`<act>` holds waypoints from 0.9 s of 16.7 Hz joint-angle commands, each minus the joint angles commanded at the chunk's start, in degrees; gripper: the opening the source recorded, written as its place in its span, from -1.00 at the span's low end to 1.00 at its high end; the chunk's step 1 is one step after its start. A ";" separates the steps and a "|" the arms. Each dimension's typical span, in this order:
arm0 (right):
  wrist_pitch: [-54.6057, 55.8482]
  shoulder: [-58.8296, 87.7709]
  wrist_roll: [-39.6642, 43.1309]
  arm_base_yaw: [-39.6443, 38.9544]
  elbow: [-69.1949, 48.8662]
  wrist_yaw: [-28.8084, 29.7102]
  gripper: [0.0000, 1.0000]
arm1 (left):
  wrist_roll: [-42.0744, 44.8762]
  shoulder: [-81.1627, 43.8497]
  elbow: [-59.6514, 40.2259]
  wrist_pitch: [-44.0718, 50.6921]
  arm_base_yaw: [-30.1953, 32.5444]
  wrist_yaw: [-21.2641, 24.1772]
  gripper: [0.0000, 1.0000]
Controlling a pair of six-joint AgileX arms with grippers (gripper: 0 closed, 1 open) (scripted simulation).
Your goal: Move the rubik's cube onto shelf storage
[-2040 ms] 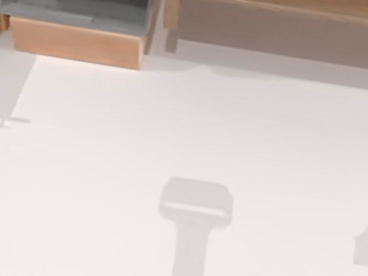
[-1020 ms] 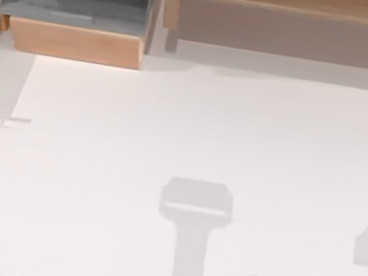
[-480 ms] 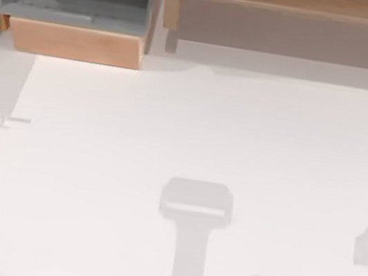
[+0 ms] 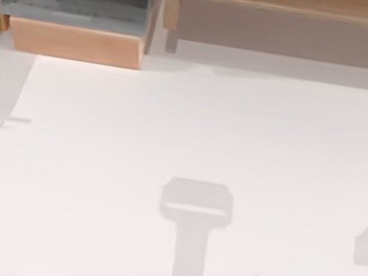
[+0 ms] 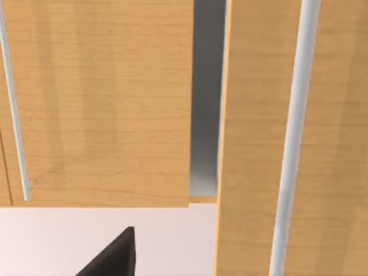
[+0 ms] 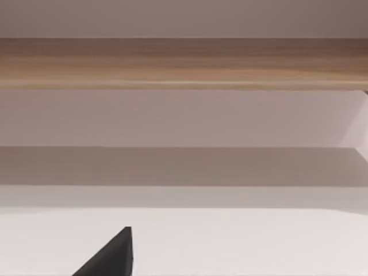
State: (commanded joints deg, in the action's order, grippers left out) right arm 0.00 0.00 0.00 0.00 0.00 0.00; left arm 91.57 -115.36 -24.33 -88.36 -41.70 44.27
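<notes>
Beyond the right fingers point(image 6: 109, 256), of which one dark tip shows over the white table point(image 6: 241, 241), stands the shelf storage point(image 6: 184, 63): a long brown board with a shaded recess beneath it. Where the rubik's cube lies cannot be told. From above, the shelf storage point(image 4: 292, 32) runs along the table's point(image 4: 206, 127) far edge at the right, beside a grey compartment point(image 4: 73, 42) with a light wood front at the left. Ahead of the left fingers point(image 5: 112, 259), close up, are light wood panels point(image 5: 98, 103) split by a grey gap point(image 5: 207, 86), with a white rail point(image 5: 293, 138). Whether either pair of fingers is open or closed cannot be told.
</notes>
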 joint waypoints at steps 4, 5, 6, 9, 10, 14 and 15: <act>0.00 0.00 0.00 0.00 0.00 0.00 1.00 | -0.82 -0.13 -1.20 1.65 -0.48 -0.33 1.00; 0.00 0.00 0.00 0.00 0.00 0.00 1.00 | -1.66 -0.02 -2.23 3.23 -1.22 -0.57 1.00; 0.00 0.00 0.00 0.00 0.00 0.00 1.00 | -2.86 0.11 -3.73 5.55 -2.22 -0.95 1.00; 0.00 0.00 0.00 0.00 0.00 0.00 1.00 | -7.95 0.43 -10.22 15.39 -5.91 -2.80 1.00; 0.00 0.00 0.00 0.00 0.00 0.00 1.00 | -10.10 0.49 -13.07 19.59 -7.18 -3.66 1.00; 0.00 0.00 0.00 0.00 0.00 0.00 1.00 | -20.28 0.39 -27.35 39.59 -10.63 -8.06 1.00; 0.00 0.00 0.00 0.00 0.00 0.00 1.00 | -23.12 0.24 -31.58 45.25 -10.82 -9.37 1.00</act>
State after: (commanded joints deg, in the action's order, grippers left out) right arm 0.00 0.00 0.00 0.00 0.00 0.00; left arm 68.45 -115.12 -55.91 -43.11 -52.53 34.90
